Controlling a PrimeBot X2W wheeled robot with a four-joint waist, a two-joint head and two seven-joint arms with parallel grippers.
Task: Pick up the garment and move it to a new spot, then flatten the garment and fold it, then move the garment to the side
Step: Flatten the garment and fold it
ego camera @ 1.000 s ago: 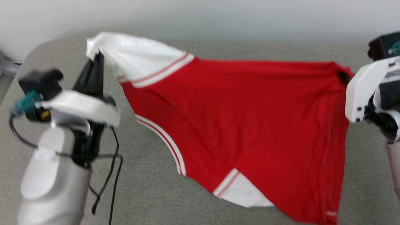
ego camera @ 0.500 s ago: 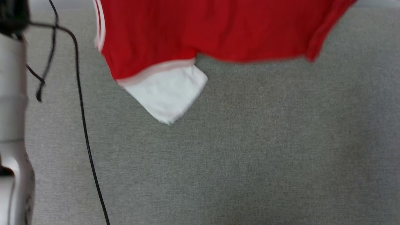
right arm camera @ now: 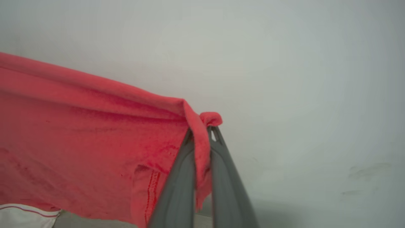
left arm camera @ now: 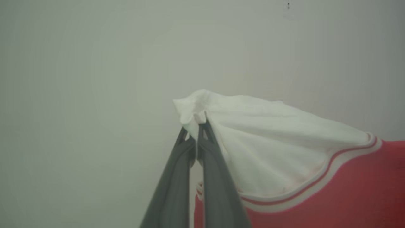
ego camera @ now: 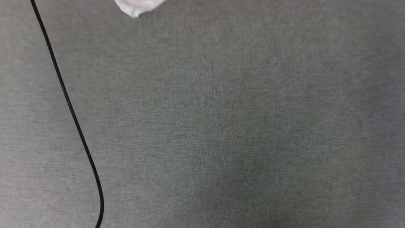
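The left gripper [left arm camera: 197, 122] is seen clamped tight on a bunched corner of white sleeve, and the right gripper [right arm camera: 201, 131] is pinched shut over a red hem corner, with a small nub of cloth left showing past its tips. Between them the garment [right arm camera: 95, 133] is held aloft above the grey cushion [ego camera: 221, 126], spread like a banner in front of a pale wall [left arm camera: 79, 79]. Its long axis is judged to run roughly level over the cushion from the sleeve end at the left arm to the hem end at the right arm, with the body hanging toward the cushion. A white sleeve tip [ego camera: 136, 7] hangs free at the top edge of the head view. Little cloth is held in either grip, so a corner could be pulled free if the arms were drawn further apart. The hanging sleeve could be trapped and folded under when the garment is lowered onto the cushion. The black cable [ego camera: 69, 107] hanging from the left arm over the cushion's left side could be dragged or snagged.
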